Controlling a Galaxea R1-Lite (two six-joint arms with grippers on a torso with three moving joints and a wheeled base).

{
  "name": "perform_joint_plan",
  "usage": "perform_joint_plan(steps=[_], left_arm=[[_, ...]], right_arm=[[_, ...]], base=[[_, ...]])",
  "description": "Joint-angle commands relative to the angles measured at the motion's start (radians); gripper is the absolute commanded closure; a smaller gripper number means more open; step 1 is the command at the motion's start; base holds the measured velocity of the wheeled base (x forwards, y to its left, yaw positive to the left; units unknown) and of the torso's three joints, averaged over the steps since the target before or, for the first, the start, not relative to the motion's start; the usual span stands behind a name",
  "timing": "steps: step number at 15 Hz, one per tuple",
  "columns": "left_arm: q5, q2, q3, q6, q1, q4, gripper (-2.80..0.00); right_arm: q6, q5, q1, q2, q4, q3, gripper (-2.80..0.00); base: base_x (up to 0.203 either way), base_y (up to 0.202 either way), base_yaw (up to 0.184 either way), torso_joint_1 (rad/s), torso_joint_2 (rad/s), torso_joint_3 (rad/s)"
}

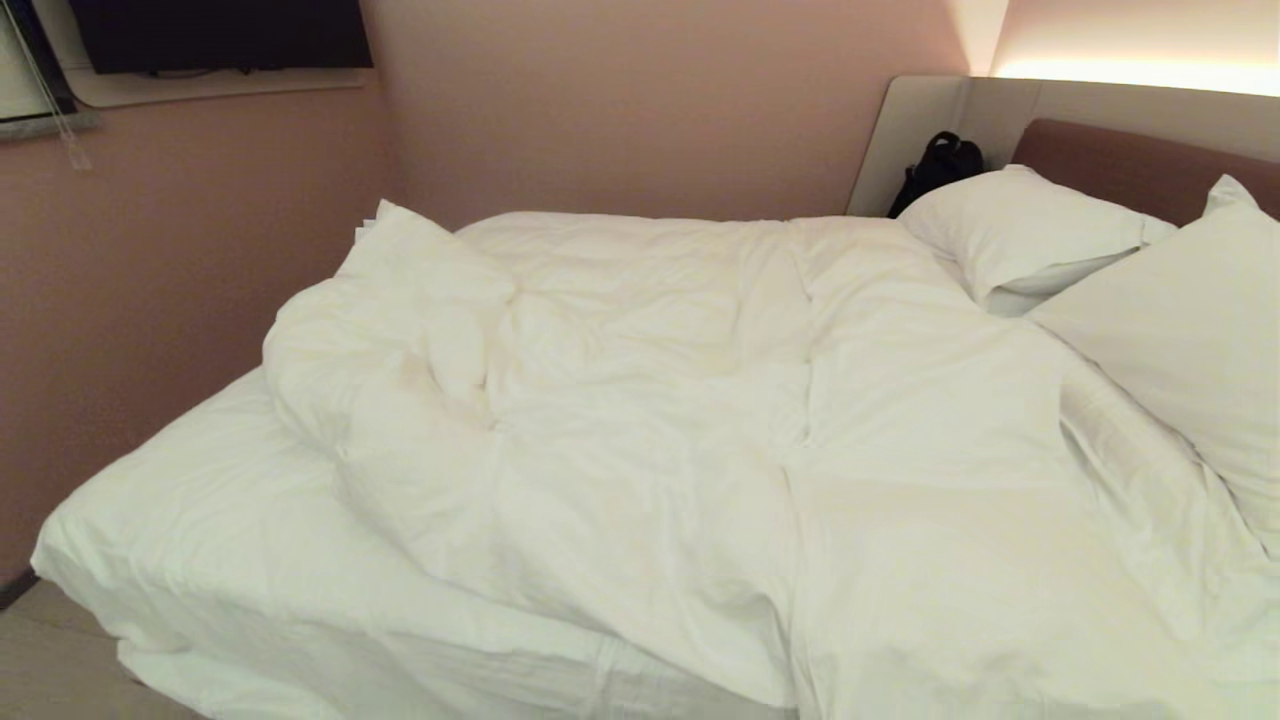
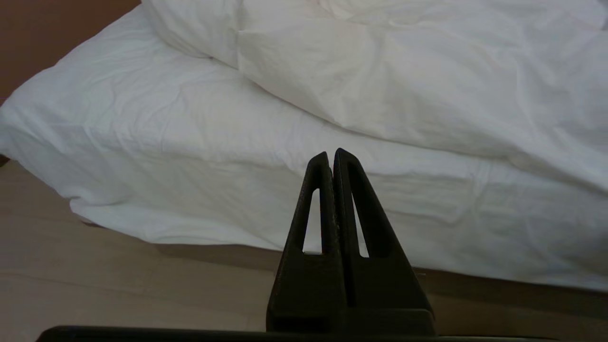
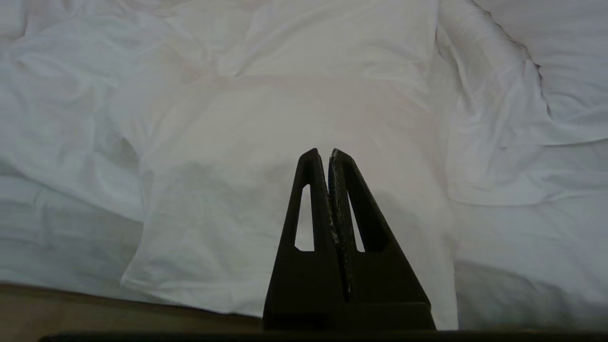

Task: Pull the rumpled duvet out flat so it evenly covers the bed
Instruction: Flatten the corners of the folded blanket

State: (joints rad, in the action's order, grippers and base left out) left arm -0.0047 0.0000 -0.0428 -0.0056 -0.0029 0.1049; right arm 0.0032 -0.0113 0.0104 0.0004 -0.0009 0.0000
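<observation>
You are looking at the duvet [image 1: 640, 400] lying bunched over the middle of the bed [image 1: 180, 560], its left corner folded back and baring the sheet [image 1: 200, 520] at the bed's left end. Two pillows [image 1: 1030, 240] are sitting at the headboard end. Your left gripper [image 2: 331, 154] and right gripper [image 3: 324, 153] are hanging off the bed's near edge, jaws pressed together, pinching nothing.

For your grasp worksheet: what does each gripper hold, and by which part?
Nothing. The left gripper and right gripper are shut on nothing, short of the puffy white duvet.
</observation>
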Motion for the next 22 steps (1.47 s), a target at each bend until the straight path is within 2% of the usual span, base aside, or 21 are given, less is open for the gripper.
perform_joint_plan(steps=[1,8,18,22], left_arm=[[0.0,0.0,0.0,-0.001,0.0,0.001,0.0],[0.0,0.0,0.0,0.001,0.0,0.001,0.0],[0.0,0.0,0.0,0.001,0.0,0.002,0.0],[0.0,0.0,0.0,0.001,0.0,0.001,0.0]], right_arm=[[0.0,-0.001,0.0,0.0,-0.001,0.0,0.0],[0.0,0.0,0.0,0.0,-0.001,0.0,0.0],[0.0,-0.001,0.0,0.0,-0.001,0.0,0.0],[-0.031,-0.004,0.0,0.0,0.009,-0.006,0.0]], base=[[-0.193,0.0,0.003,0.002,0.0,0.006],[-0.179,0.0,0.001,0.0,0.0,0.004],[0.0,0.0,0.0,0.0,0.0,0.0],[0.0,0.0,0.0,0.0,0.0,0.0]])
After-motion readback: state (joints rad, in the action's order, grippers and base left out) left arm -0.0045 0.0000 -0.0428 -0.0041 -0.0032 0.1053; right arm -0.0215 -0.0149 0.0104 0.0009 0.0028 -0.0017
